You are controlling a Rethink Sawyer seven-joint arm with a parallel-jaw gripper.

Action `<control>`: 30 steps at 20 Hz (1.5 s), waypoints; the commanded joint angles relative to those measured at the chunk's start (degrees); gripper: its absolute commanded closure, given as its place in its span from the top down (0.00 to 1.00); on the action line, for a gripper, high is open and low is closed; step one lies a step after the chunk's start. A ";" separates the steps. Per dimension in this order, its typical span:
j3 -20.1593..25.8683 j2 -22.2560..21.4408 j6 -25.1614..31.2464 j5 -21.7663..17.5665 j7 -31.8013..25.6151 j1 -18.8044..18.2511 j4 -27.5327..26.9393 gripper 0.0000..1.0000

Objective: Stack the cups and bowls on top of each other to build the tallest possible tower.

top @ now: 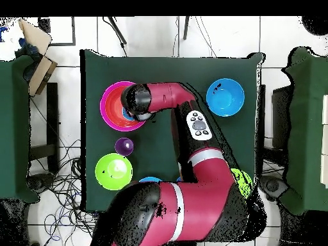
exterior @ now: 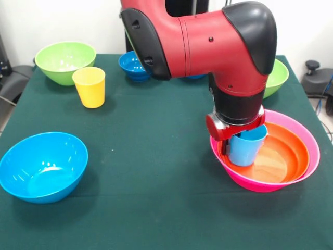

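Observation:
The large pink bowl [exterior: 314, 148] stands at the right of the front view with the orange bowl [exterior: 286, 156] nested in it. My gripper [exterior: 237, 136] is shut on the rim of the light blue cup [exterior: 245, 150] and holds it upright inside the orange bowl, near its left wall. In the overhead view the gripper [top: 134, 113] is over the pink bowl [top: 106, 96]. The yellow cup [exterior: 89, 87] stands at the back left. The purple cup [top: 124, 146] shows only in the overhead view.
A lime green bowl [exterior: 65, 61] sits at the back left and another [exterior: 278, 78] behind the arm. A small dark-blue bowl [exterior: 134, 65] stands at the back centre. A bright blue bowl [exterior: 42, 165] is at the front left.

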 commanded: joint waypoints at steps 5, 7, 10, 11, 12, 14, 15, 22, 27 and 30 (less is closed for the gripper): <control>0.37 -6.97 7.62 2.32 -0.42 -2.20 4.81 0.00; 0.67 -8.17 8.47 2.57 -1.42 -2.80 5.80 0.00; 0.90 -9.81 10.06 2.91 -2.45 -3.39 6.81 0.00; 0.95 -10.38 10.58 3.05 -2.68 -3.56 7.18 0.00; 0.98 -11.24 10.44 3.08 -2.85 -3.89 8.31 0.00; 1.32 -11.84 11.37 3.14 -3.33 -3.92 8.18 0.00; 1.59 -12.16 11.54 3.19 -3.60 -4.09 8.50 0.00; 3.53 -11.61 7.13 3.22 -2.97 -4.61 11.00 0.00; 4.12 -8.02 2.11 2.74 -0.51 -3.55 9.30 0.00; 3.90 -5.33 -1.45 2.08 1.26 -2.78 8.05 0.00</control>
